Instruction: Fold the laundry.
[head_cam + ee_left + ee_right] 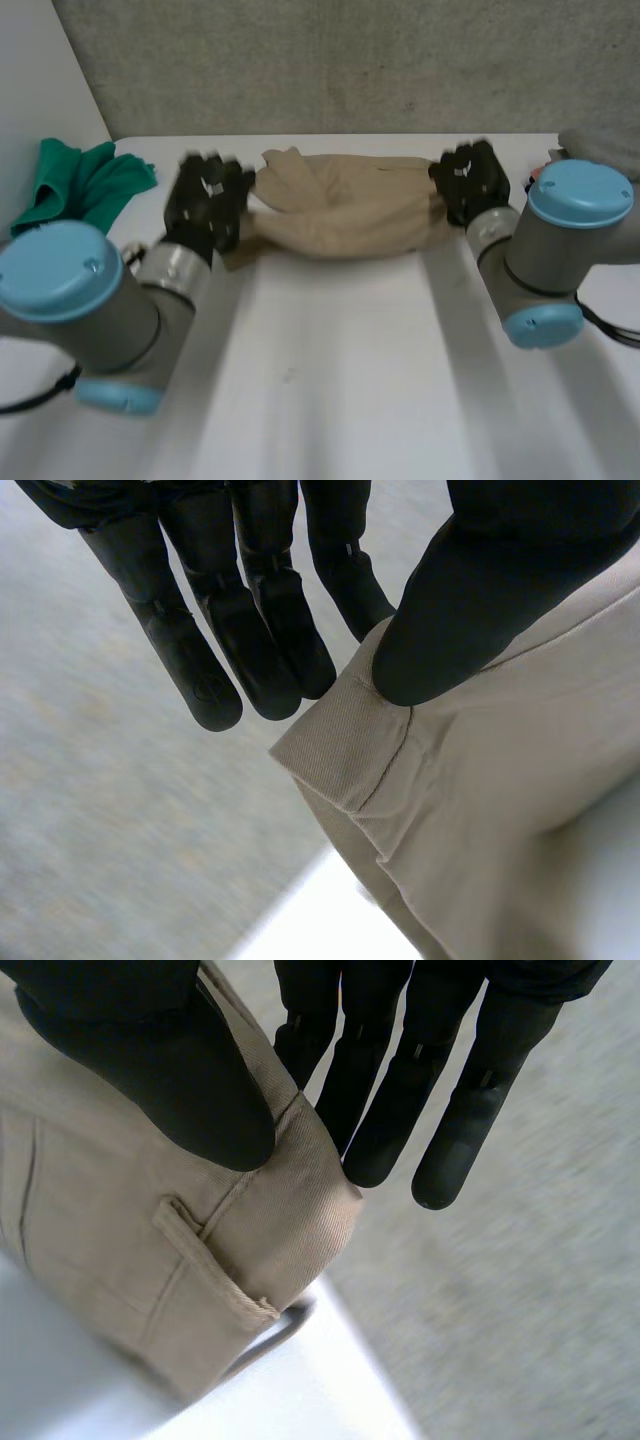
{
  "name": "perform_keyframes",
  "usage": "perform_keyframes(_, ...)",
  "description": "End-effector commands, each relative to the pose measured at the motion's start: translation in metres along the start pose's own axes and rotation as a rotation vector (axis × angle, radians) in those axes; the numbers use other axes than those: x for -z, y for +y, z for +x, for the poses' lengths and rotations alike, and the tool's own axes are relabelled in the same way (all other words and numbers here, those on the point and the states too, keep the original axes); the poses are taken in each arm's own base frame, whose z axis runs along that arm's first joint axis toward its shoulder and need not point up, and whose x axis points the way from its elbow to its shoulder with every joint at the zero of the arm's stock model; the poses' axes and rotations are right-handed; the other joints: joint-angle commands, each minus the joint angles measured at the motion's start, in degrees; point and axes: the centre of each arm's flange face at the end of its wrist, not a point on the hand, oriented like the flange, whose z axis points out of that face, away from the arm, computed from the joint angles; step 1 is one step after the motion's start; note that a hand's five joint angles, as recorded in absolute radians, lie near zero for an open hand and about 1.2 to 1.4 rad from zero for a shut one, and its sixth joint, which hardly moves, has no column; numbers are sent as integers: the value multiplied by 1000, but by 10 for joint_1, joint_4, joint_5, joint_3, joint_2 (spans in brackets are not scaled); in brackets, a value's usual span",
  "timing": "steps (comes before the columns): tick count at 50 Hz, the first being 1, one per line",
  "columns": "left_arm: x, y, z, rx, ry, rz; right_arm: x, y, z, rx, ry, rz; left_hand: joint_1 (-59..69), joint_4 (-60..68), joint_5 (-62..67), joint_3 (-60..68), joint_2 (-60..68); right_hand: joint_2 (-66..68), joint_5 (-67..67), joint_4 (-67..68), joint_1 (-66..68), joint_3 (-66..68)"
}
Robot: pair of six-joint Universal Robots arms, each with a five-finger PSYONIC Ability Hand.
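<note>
You're looking at a white worktop (330, 380) set against a rough grey wall (350, 60), and the beige trousers (350, 215) are held up lengthwise between both hands over its far part, close to that wall. The left hand (205, 205) is at the trousers' leg end. In its wrist view you can see its thumb (470, 590) pressed down on the stitched hem (345, 750), with the fingers (265, 630) straight. The nearest finger slips behind the cloth, so this end is pinched between thumb and fingers. The right hand (470, 180) is at the opposite end of the trousers, on the waistband. There the thumb (150, 1050) sits on top of the band just above a belt loop (210, 1260), with straight fingers (385, 1110) behind the edge, pinching in the same way. Beyond the trousers' leg end, past the left hand, a crumpled green cloth (85, 180) lies at the worktop's far corner, well apart from the trousers.
</note>
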Motion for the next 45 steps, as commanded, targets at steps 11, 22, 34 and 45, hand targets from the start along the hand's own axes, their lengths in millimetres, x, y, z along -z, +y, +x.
perform_keyframes(11,172,-22,13,-99,469,-640,164,-16,16,191,-346,-383,146,112,123,117,112,127,124,113,181,116)
perform_keyframes(22,200,-53,22,-142,595,-614,221,-20,18,285,-479,-463,146,112,123,117,112,127,124,113,181,116)
perform_keyframes(34,112,-47,0,-66,291,-356,196,4,1,268,-439,-447,-444,-479,-467,-473,-478,127,124,113,181,116)
perform_keyframes(45,106,-26,1,-30,307,-426,187,2,1,175,-375,-412,-412,-447,-435,-441,-446,127,124,113,181,116)
